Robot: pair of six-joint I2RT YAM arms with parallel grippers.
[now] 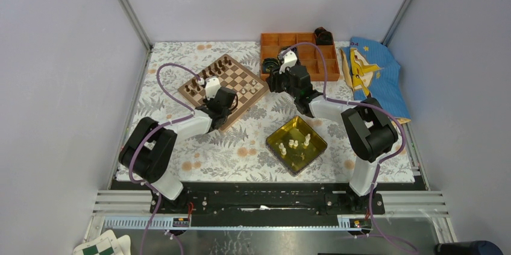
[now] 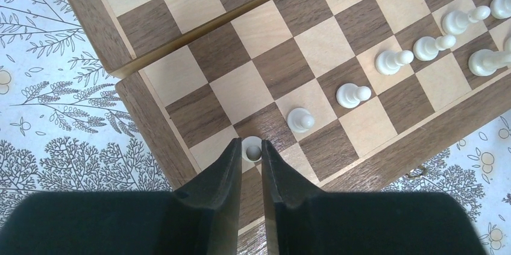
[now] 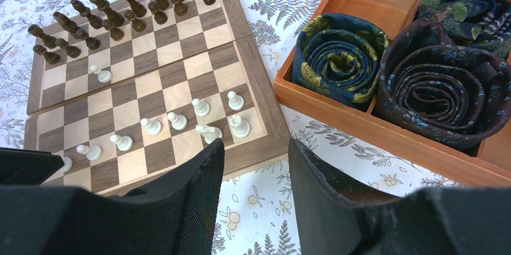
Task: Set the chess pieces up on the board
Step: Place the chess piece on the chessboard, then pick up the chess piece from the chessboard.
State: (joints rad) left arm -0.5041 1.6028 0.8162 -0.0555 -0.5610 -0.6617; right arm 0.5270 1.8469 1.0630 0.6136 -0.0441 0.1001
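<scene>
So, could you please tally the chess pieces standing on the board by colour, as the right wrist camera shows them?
Cream-white chess pieces on the board: 10, one of them between the fingers of the left end effector and partly hidden in that view
Dark brown chess pieces: 16
Total: 26

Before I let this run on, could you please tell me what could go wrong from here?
The left end effector closely flanks the end pawn; withdrawing could tip it or drag it out of place. A sideways move could knock the neighbouring pawn.
</scene>
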